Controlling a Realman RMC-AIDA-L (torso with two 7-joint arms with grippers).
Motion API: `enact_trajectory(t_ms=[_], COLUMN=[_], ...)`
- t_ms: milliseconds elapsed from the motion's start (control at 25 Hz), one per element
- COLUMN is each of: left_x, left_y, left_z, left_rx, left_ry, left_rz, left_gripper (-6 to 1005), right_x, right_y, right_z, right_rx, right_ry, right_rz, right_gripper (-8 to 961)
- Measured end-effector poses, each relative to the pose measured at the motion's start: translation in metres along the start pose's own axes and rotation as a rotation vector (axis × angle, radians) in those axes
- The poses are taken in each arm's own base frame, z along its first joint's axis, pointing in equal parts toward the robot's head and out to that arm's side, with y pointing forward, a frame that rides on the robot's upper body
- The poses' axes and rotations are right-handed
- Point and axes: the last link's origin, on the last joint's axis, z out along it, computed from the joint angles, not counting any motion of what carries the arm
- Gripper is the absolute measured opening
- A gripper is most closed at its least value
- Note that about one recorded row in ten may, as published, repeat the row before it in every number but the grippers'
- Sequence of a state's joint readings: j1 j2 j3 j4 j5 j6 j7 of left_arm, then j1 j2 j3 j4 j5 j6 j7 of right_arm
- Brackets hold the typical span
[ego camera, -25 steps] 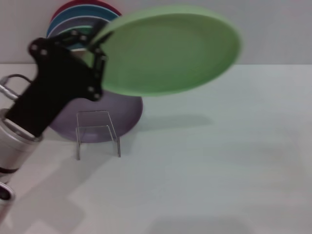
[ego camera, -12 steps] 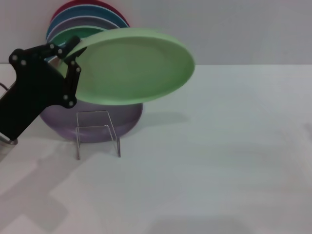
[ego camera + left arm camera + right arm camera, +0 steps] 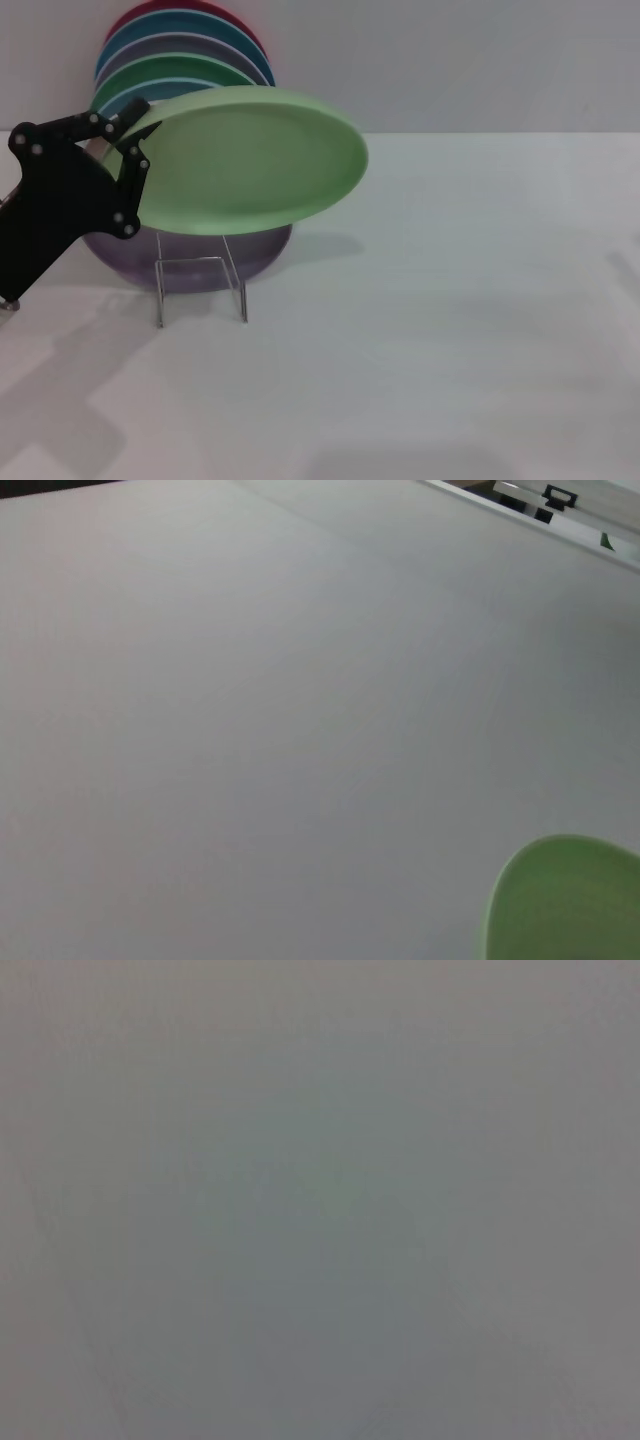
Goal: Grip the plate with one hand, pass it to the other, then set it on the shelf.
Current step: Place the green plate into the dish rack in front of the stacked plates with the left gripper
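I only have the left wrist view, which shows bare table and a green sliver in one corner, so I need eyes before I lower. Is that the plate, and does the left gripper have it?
Observer: Yes. In the head view the left gripper is shut on the rim of the pale green plate, held off the table.
Operator: Where is the shelf?
Observer: The shelf stands on the table, below the plate's near edge.
Operator: Anything already there?
Observer: A lilac plate lies behind the shelf's front loop, with a stack of coloured plates upright behind it.
Operator: And the right gripper?
Observer: Not visible in any view.
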State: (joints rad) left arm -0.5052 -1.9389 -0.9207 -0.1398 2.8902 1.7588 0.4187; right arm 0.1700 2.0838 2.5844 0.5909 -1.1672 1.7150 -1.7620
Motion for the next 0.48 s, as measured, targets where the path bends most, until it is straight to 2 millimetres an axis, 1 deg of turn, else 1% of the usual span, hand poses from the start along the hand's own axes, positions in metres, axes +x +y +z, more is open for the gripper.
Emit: enact_trajectory(t_ms=[480], left_x=[-0.0057], left_y=[0.0035], left_z=[-0.0077], left_rx=[-0.025], left_ry=[-0.049], left_rz=[0.002], left_gripper=[84], right_x=[0.0005], right_y=[0.0013], right_z=[0.0013], right_rx=[-0.012], right_ry=[0.003], right_rz=[-0.001], right_gripper=[734])
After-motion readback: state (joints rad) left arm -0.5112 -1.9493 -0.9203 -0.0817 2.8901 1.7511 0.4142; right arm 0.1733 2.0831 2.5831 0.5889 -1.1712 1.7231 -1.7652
